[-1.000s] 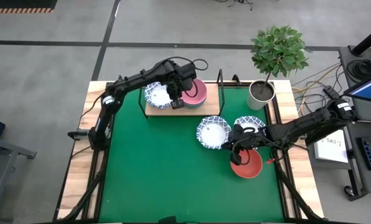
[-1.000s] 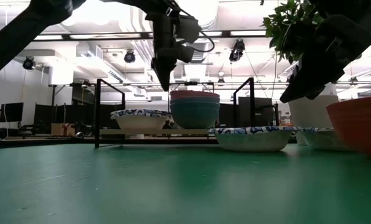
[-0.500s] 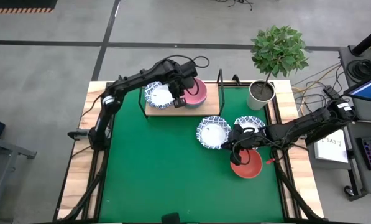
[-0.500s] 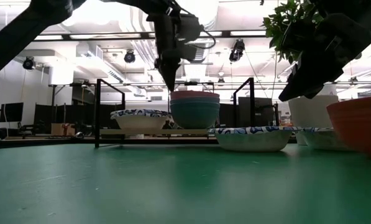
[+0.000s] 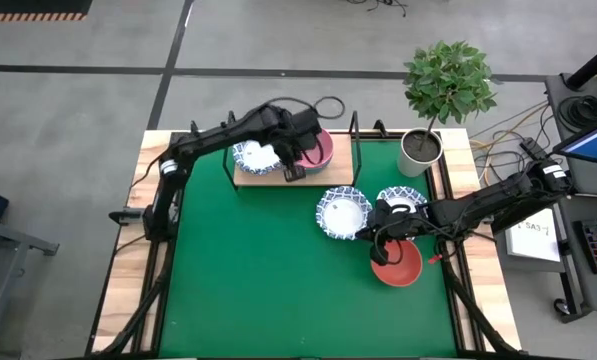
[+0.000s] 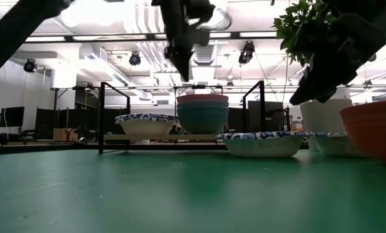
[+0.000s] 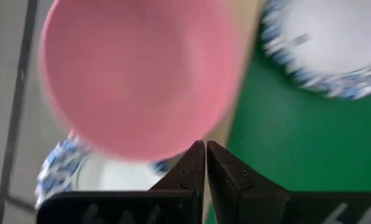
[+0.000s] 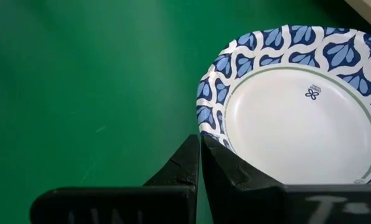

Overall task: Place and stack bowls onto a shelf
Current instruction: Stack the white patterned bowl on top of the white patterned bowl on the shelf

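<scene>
While its fingers sit pressed together and empty, the left gripper (image 5: 296, 172) hangs above the shelf (image 5: 246, 178) at the table's far side.

Below it stands the pink bowl (image 5: 319, 148), stacked on a teal bowl (image 6: 202, 119) that the low view reveals best; a patterned bowl (image 5: 254, 155) sits beside them. The left arm reaches in bent from the left. The right gripper (image 8: 200, 155), fingers also closed on nothing, hovers at the rim of another patterned bowl (image 8: 297, 106) on the green mat (image 5: 258, 280), near the red bowl (image 5: 398, 265).

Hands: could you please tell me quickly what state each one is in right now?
Left hand: closed, empty, above the pink bowl on the shelf.
Right hand: closed, empty, beside a patterned bowl.
</scene>
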